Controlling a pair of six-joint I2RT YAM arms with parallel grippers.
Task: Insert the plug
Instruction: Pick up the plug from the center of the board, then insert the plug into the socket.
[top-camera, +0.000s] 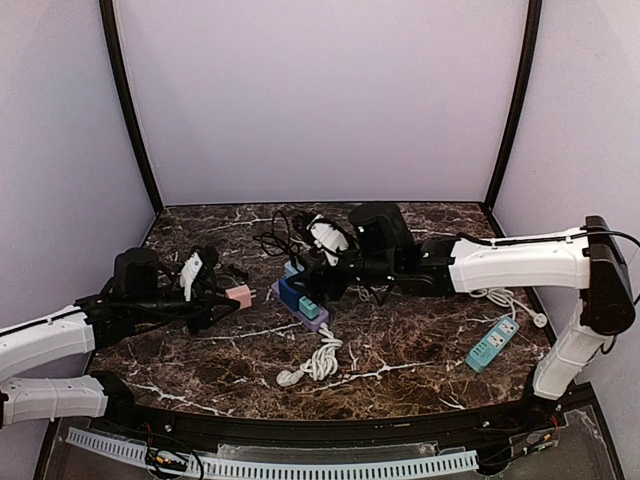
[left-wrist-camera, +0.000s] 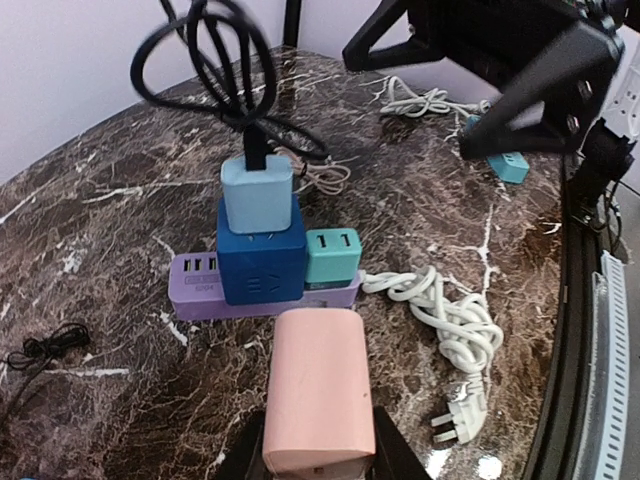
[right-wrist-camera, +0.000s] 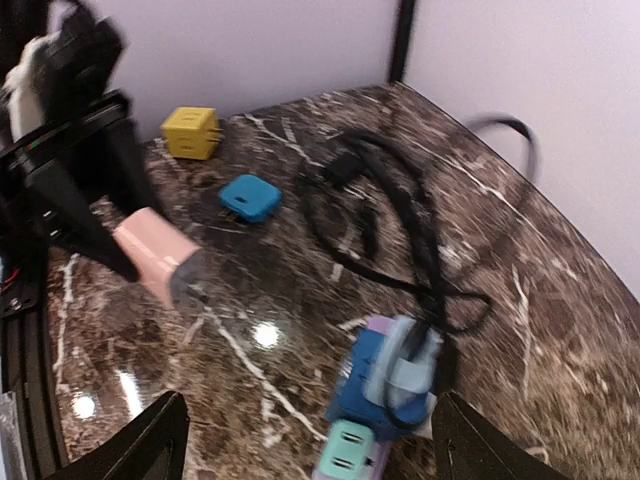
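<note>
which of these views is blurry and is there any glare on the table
Right wrist view: motion-smeared, the blue adapter stack and black cable look soft, with bright glare spots on the marble table. Left wrist view: mostly sharp on the pink plug; only the cable loop at the top is blurred. Top view: evenly lit, crisp.

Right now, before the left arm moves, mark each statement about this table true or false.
1. The left fingers grip the pink block-shaped plug. True.
2. The pink block-shaped plug is seated in the purple power strip. False: it is held short of the strip, apart from it.
3. A light blue adapter sits on top of a dark blue adapter on the strip. True.
4. The right fingers are shut on a cable. False: the right fingers stand wide open, holding nothing.
</note>
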